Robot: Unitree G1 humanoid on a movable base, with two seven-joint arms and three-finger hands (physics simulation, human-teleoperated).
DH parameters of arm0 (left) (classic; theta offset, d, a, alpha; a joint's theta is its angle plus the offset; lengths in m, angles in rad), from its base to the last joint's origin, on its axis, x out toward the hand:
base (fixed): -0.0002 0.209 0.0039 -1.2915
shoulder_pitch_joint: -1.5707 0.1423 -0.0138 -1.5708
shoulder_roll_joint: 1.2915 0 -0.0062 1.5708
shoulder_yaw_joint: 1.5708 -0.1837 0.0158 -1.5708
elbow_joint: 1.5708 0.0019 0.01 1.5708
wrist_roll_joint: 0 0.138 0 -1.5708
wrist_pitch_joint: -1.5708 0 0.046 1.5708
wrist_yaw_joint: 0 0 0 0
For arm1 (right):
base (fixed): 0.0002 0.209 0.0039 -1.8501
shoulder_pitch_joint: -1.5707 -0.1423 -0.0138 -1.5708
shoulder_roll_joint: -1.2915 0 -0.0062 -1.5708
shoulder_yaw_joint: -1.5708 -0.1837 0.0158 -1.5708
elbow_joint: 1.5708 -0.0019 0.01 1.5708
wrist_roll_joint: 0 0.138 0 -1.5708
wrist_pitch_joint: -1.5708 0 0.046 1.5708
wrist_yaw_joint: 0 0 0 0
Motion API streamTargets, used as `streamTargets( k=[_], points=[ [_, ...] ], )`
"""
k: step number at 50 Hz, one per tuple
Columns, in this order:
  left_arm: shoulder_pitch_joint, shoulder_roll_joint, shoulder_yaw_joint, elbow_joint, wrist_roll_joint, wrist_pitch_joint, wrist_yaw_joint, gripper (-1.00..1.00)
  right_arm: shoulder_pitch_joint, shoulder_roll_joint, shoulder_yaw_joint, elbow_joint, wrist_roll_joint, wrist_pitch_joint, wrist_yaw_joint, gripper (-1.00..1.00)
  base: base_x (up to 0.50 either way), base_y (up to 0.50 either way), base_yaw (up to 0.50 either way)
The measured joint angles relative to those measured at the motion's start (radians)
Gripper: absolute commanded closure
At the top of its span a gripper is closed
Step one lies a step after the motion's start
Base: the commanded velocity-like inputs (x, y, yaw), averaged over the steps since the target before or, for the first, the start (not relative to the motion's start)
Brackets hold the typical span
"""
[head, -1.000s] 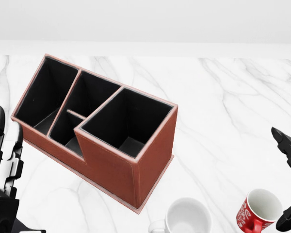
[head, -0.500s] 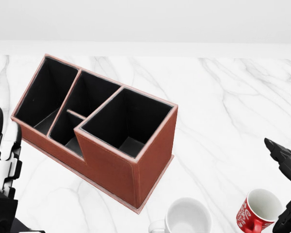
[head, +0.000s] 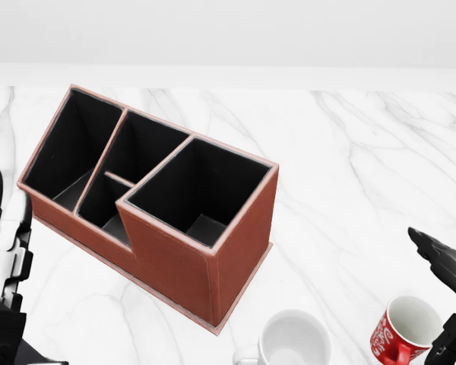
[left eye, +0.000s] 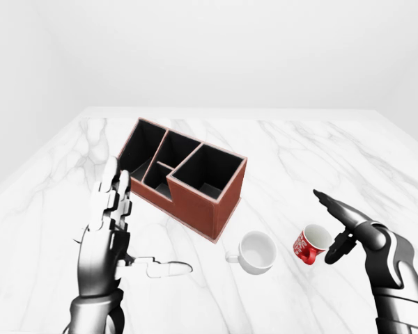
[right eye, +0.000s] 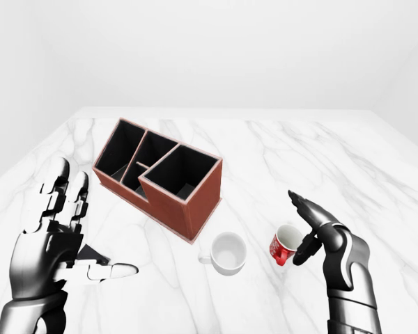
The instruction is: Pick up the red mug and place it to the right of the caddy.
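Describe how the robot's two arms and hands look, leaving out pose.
The left hand is glossy silver-white metal with black joints, and its segmented fingers look ribbed. The right hand is darker, nearly black, with smooth tapered fingers on a grey metallic forearm with rounded shells. No cables or markings show.

The left hand (left eye: 108, 236) is glossy silver-grey metal with white, segmented fingers and dark joints. The right hand (left eye: 348, 226) has black, tapered fingers on a ribbed grey metallic forearm.
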Motion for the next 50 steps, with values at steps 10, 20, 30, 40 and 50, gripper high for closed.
streamTargets(
  k=[10,20,30,40,50],
  points=[
    [-0.001,0.0,0.001,0.005,0.0,0.0,0.0,-1.0,-0.004,-0.004,0.01,0.025,-0.004,0.0,0.0,-1.0,0.0,0.0,0.0],
    [-0.001,0.0,0.004,0.007,-0.001,0.0,-0.002,-1.0,-0.005,0.0,0.022,0.037,-0.016,0.0,0.0,-1.0,0.0,0.0,0.0],
    [-0.004,0.0,0.003,0.011,0.002,0.0,-0.002,-1.0,-0.012,0.001,0.034,0.062,-0.024,0.0,0.0,-1.0,0.0,0.0,0.0],
    [-0.005,0.002,-0.001,0.015,0.003,0.0,0.0,-1.0,-0.022,0.006,0.052,0.086,-0.034,0.0,0.0,-1.0,0.0,0.0,0.0],
    [-0.006,0.003,-0.003,0.016,0.004,0.0,0.002,-1.0,-0.028,0.007,0.062,0.103,-0.038,0.0,0.0,-1.0,0.0,0.0,0.0]
  ],
)
